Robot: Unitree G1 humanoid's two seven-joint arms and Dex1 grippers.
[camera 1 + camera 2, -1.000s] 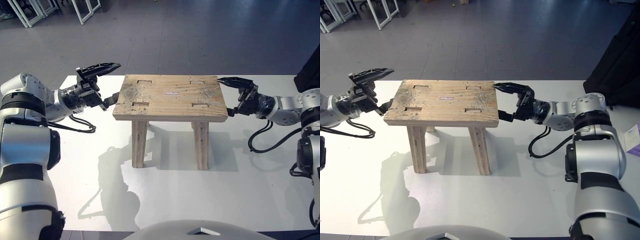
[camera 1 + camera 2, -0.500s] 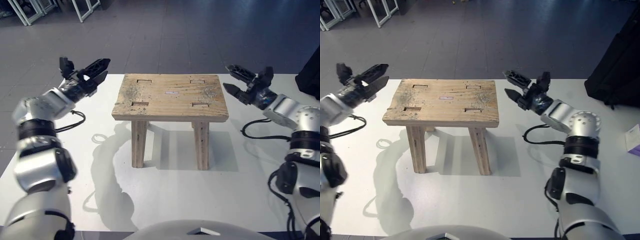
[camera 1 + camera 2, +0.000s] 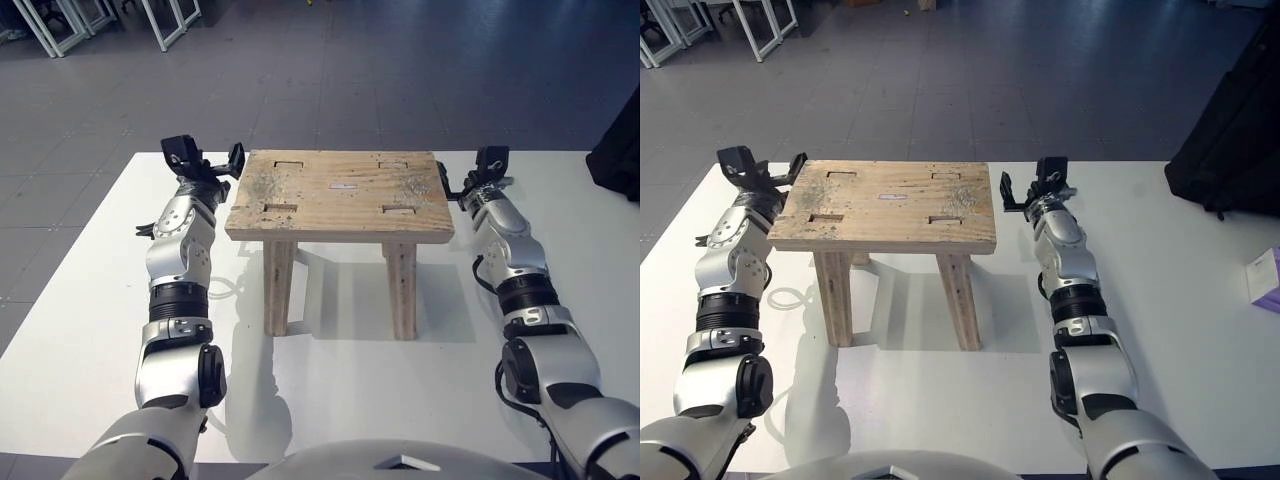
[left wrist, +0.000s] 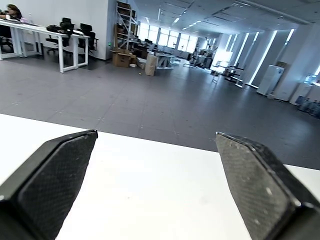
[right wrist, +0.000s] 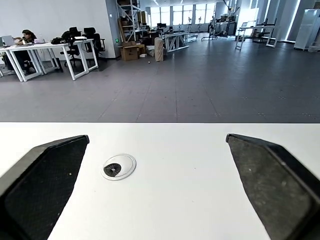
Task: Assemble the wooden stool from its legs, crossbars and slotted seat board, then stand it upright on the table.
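**A:** So where are we with this one? From what we can see, the stool [image 3: 340, 228] is already together and standing upright on the table [image 3: 90, 300]. It's roughly mid-table, with an arm stretched out along either side. The seat board [image 3: 320, 200] is on top with four slots showing, and the two front legs [image 3: 278, 285] are planted flat.

**B:** Yeah, we'd call the build pretty much done. Both grippers are off the wood. The left gripper [image 3: 208, 158] sits just beside the left end of the seat, jaws wide apart with nothing between them. Same story for the right gripper [image 3: 468, 172] at the right end: spread open, empty, close to the edge. We don't see it touching.

**A:** Crossbars?

**B:** We can't make them out under the seat from the head views, so we can't vouch for those.

**A:** Next move, then?

**B:** Our guess is just getting the arms clear without clipping the seat, since both grippers sit right at its height and very near its ends. Pulling out sideways looks safer to us than lifting past the overhang. If we're being fussy, maybe a light check that it doesn't rock. The wrist views look out across the tabletop toward the room, the right one past a cable grommet [image 5: 118, 166].
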